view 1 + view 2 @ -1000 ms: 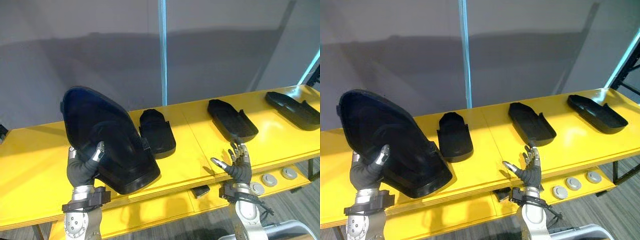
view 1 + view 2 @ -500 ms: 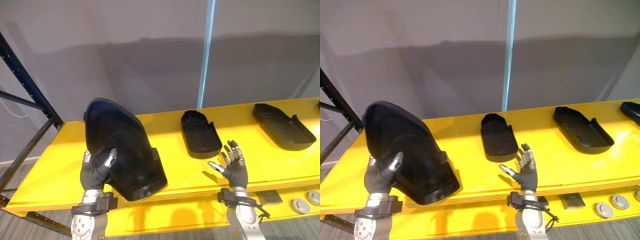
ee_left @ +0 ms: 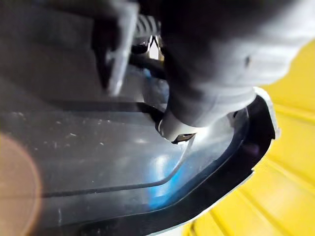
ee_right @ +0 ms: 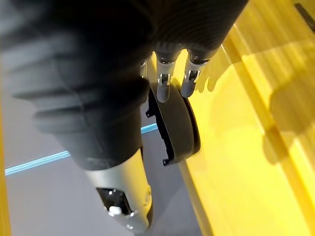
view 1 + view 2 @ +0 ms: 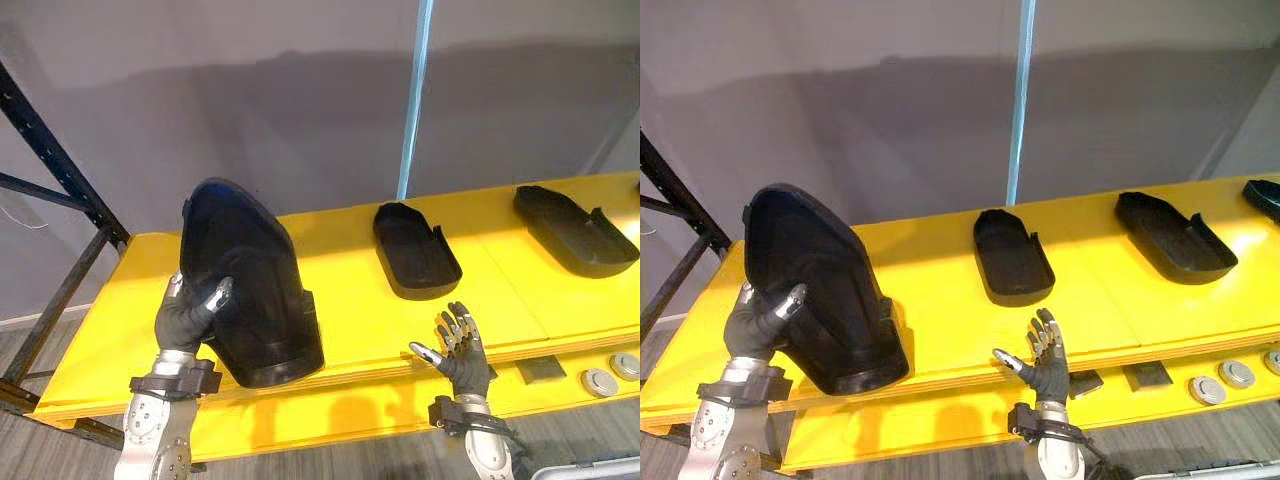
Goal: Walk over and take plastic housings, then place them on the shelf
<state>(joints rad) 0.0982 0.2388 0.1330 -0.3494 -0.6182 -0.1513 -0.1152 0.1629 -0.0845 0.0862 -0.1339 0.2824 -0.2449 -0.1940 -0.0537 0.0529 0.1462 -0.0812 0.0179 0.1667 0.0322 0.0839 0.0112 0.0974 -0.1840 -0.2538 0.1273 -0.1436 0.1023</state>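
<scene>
black plastic housing (image 5: 250,290), the large one, is held upright by the left robot hand (image 5: 185,320), whose fingers and thumb are curled round its rim. its lower end is seen at the front edge of the yellow shelf (image 5: 350,310); whether it rests there cannot be told. a second housing (image 5: 415,250) and a third housing (image 5: 572,228) are laid flat further right, well apart. the right robot hand (image 5: 462,355) is held open before the shelf edge, fingers spread, nothing grasped. round grey discs (image 5: 600,380) are seen on the lower board (image 5: 330,420).
</scene>
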